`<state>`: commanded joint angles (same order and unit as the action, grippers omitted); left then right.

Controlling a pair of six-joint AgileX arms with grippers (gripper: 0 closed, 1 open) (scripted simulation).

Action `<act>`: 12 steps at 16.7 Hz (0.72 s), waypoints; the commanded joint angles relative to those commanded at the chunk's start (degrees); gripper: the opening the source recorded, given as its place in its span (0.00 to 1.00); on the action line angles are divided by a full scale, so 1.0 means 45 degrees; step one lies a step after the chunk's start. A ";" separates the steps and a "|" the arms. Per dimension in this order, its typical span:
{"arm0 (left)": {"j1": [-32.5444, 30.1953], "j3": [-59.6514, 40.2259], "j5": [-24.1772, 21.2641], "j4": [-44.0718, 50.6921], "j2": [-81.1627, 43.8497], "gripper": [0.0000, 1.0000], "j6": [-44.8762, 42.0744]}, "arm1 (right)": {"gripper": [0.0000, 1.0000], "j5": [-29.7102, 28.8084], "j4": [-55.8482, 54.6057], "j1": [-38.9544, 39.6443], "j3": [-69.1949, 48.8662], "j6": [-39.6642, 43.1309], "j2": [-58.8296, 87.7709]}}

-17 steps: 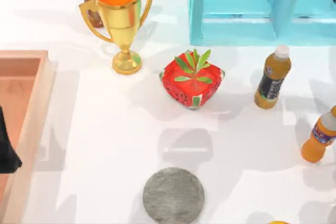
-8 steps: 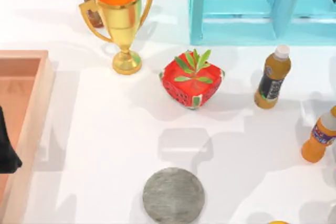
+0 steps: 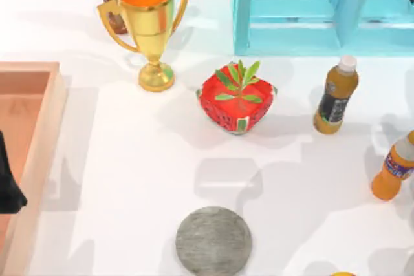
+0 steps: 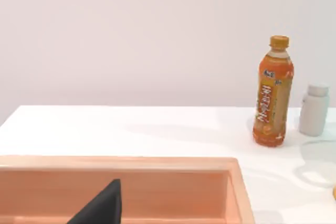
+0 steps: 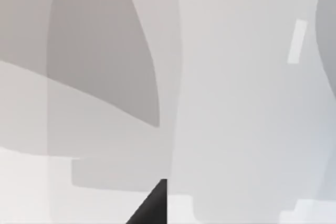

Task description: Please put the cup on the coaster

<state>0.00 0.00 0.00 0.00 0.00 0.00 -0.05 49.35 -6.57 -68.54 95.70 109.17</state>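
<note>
The coaster (image 3: 213, 240), a grey mottled disc, lies flat on the white table (image 3: 129, 179) at the six o'clock edge of the top view, with bare tabletop all around it. At twelve o'clock from it, near the centre, stands the red watermelon-patterned pot (image 3: 237, 98) with its green sprig. The gold trophy (image 3: 149, 24) rises at eleven o'clock, a turquoise shelf unit (image 3: 323, 8) at one o'clock, and two orange drink bottles (image 3: 336, 95) stand toward three o'clock. The left gripper (image 3: 8, 182) sits at nine o'clock over the wooden tray (image 3: 39, 153); whether its fingers are parted cannot be told. The right wrist view looks down on shadowed tabletop past a dark fingertip (image 5: 152, 205), grip state not discernible.
</note>
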 joint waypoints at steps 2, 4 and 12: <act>0.0000 0.0000 0.0000 0.0000 0.0000 1.00 0.0000 | 0.40 0.0000 0.0000 0.0000 0.0000 0.0000 0.0000; 0.0000 0.0000 0.0000 0.0000 0.0000 1.00 0.0000 | 0.25 0.0000 0.0000 0.0000 0.0000 0.0000 0.0000; 0.0000 0.0000 0.0000 0.0000 0.0000 1.00 0.0000 | 0.00 0.0000 0.0000 0.0000 0.0000 0.0000 0.0000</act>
<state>0.00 0.00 0.00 0.00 0.00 0.00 -0.05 49.35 -6.57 -68.54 95.70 109.17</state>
